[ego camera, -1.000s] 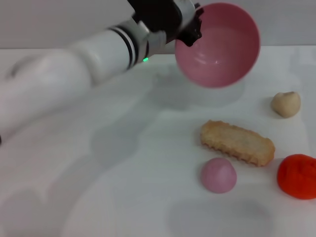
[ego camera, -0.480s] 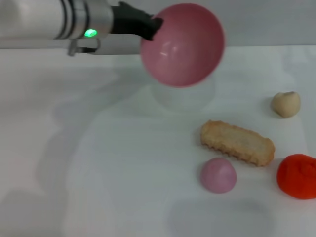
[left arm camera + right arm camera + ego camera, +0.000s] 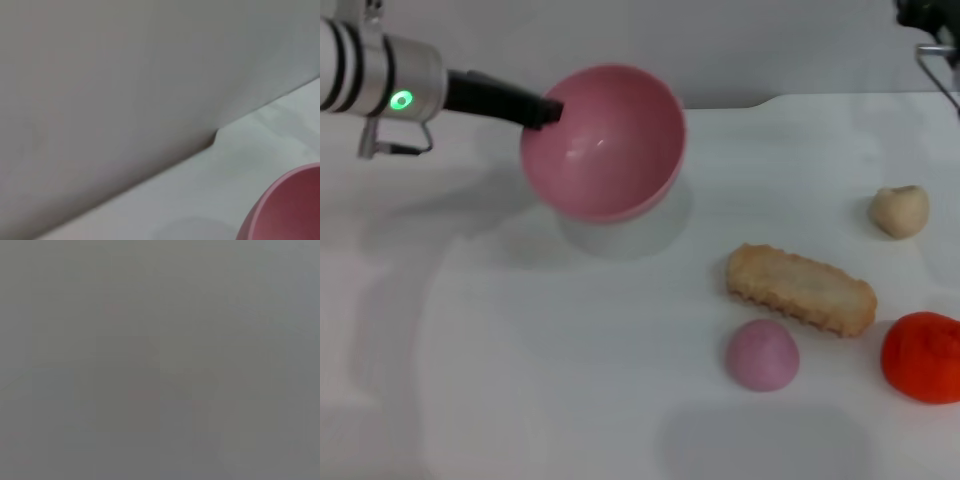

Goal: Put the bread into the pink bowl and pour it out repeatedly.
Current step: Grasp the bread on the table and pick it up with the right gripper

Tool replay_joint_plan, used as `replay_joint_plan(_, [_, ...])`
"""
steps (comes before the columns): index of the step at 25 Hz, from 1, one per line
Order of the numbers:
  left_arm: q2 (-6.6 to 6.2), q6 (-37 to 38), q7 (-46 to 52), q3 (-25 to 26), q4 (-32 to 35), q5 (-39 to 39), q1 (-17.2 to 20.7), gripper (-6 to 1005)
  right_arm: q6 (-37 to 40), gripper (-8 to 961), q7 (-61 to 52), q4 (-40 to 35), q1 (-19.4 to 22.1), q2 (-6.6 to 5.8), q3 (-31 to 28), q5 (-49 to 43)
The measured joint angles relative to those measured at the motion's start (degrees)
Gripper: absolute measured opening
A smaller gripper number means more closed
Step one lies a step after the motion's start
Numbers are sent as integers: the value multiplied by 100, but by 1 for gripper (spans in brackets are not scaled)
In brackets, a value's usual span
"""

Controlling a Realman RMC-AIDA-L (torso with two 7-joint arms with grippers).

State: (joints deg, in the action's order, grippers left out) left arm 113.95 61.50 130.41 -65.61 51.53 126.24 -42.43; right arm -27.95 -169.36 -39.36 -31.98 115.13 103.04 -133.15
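Note:
The pink bowl hangs a little above the table at the back left, tilted with its empty inside towards me. My left gripper is shut on its left rim, its black fingers reaching in from the left. An edge of the pink bowl also shows in the left wrist view. The bread, tan side up, lies flat on the table to the right of the bowl, clear of both grippers. Only a dark bit of my right gripper shows, at the far right corner, high above the table.
A small pink dome sits just in front of the bread. A red-orange lump lies at the right edge and a small beige lump behind it. The white table ends at a grey wall behind.
My left arm has carried the bowl leftward and down, and its opening has turned more upward. The bread and the lumps have not moved. A bit of the right arm has come into view.

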Motion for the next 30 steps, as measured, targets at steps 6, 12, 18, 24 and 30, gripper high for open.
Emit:
replay_joint_plan(6, [-220, 306, 17, 30, 1, 22, 197, 58, 2455, 463, 19, -468, -534, -297, -284, -7])
replay_joint_plan(12, [-376, 380, -93, 5, 10, 142, 386, 60, 5732, 462, 651, -1708, -694, -302, -1341, -11])
replay_joint_plan(18, [-383, 517, -240, -42, 62, 391, 508, 61, 9239, 463, 1174, -2928, -754, -48, -2615, -210])
replay_joint_plan(24, [-328, 610, -373, -42, 109, 475, 598, 63, 11032, 463, 1170, -3393, -829, 27, -2802, -929])
replay_joint_plan(30, [-229, 614, -382, 2, 140, 479, 607, 65, 12000, 465, 1462, -3857, -870, 260, -2757, -1718])
